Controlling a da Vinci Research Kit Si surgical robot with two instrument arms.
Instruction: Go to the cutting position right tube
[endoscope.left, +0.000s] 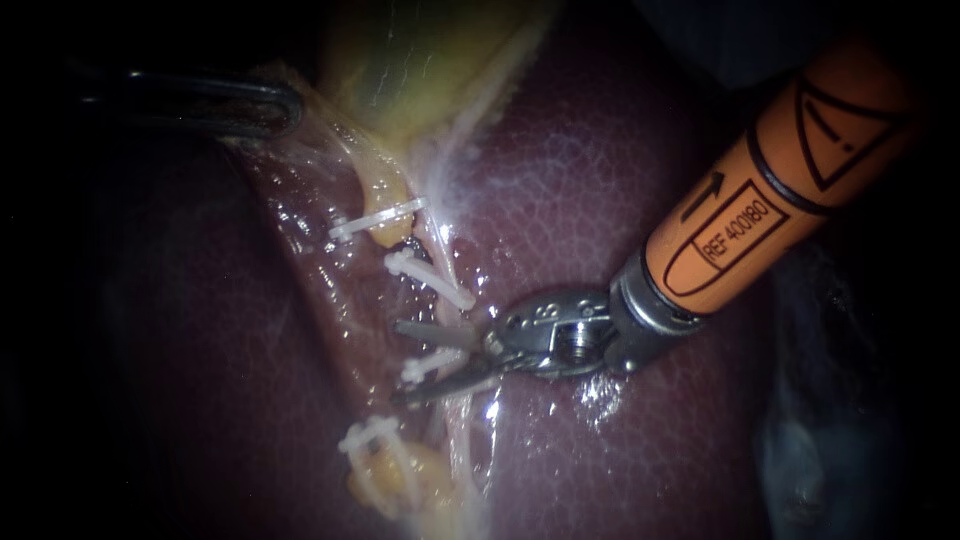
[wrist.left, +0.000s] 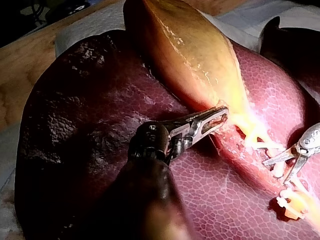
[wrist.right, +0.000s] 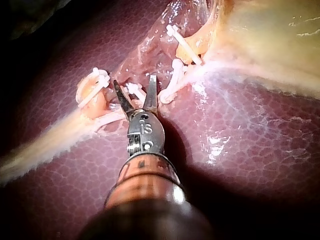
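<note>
My right instrument (endoscope.left: 396, 361), on an orange shaft, stands with its two thin blades open over the clipped strip below the gallbladder (endoscope.left: 420, 60). A white clip (endoscope.left: 428, 366) lies in the gap between the blades, on a thin pale tube (endoscope.left: 447, 262) that runs down the liver (endoscope.left: 600, 200). In the right wrist view the blades (wrist.right: 134, 81) straddle that same clip (wrist.right: 134, 90). More clips sit above (endoscope.left: 432, 281) and below (endoscope.left: 366, 436). At the upper left, my left instrument (endoscope.left: 285, 108) is shut on the gallbladder's lower edge and holds it taut (wrist.left: 210, 122).
Yellow fat (endoscope.left: 400, 480) bulges under the lowest clip. Another clip (endoscope.left: 372, 221) crosses the yellow stump near the gallbladder's neck. In the left wrist view the liver lies on a white cloth (wrist.left: 85, 25) over a wooden bench (wrist.left: 20, 55).
</note>
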